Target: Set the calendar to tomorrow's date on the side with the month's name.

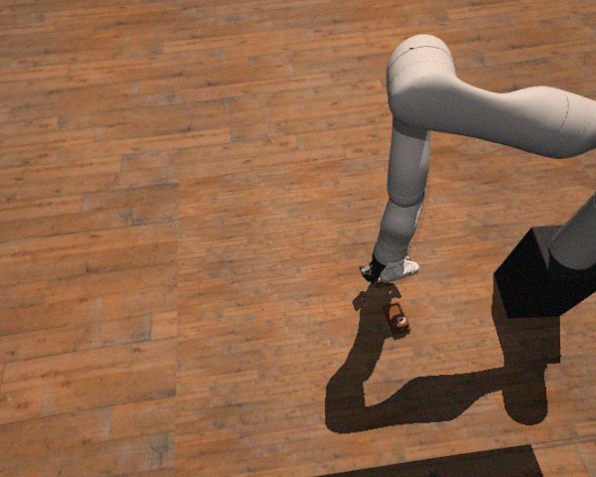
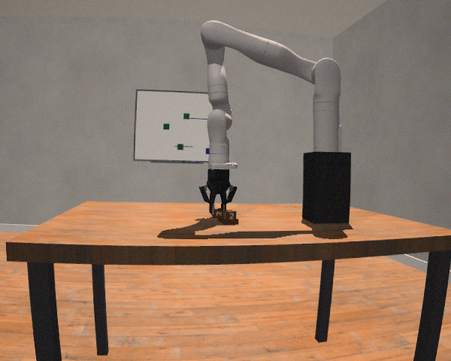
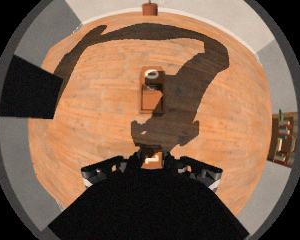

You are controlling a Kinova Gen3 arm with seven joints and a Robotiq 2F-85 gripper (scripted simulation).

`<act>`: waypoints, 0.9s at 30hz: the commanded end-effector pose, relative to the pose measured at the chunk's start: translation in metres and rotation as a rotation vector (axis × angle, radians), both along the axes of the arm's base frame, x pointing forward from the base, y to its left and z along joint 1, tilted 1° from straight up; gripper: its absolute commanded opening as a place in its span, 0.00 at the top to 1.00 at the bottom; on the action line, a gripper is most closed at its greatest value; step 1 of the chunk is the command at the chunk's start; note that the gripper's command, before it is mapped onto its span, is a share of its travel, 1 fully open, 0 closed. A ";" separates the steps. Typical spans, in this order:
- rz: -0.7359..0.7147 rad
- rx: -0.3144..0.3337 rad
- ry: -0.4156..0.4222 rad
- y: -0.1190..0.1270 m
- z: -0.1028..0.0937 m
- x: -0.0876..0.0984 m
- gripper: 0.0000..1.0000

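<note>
The surface (image 1: 267, 216) (image 2: 140, 229) (image 3: 100, 85) shows orange-brown wood with a plank grain and darker streaks. The tray (image 1: 387, 312) (image 2: 229, 222) (image 3: 140, 102) is reddish brown, as are both cubes, the one in the tray (image 1: 399, 320) (image 2: 231, 215) (image 3: 152, 75) and the one at the fingers (image 2: 218, 213), with whitish digits. The fingers (image 2: 217, 211) are black, the arm (image 1: 473, 110) (image 2: 218, 125) pale grey, its pedestal (image 1: 523, 287) (image 2: 326, 186) (image 3: 27, 92) black. Green squares and thin blue lines mark the white board (image 2: 152, 108).

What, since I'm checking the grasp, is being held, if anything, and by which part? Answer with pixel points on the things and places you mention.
The cube outside the tray (image 1: 379, 280) (image 2: 219, 216) (image 3: 152, 161): the gripper (image 1: 375, 281) (image 2: 217, 213) (image 3: 152, 154) appears closed on two opposite side faces.
</note>
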State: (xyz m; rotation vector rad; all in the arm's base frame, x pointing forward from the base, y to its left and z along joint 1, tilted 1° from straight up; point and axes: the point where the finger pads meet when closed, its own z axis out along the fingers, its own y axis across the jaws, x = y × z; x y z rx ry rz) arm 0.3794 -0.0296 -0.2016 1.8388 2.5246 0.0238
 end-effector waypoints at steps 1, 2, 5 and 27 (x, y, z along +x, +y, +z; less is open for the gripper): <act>0.000 0.000 -0.001 0.000 0.002 0.001 0.72; 0.000 0.000 -0.001 0.000 0.004 0.001 0.72; 0.000 0.000 -0.001 0.000 0.007 0.000 0.72; 0.000 0.000 -0.001 0.000 0.100 -0.002 0.72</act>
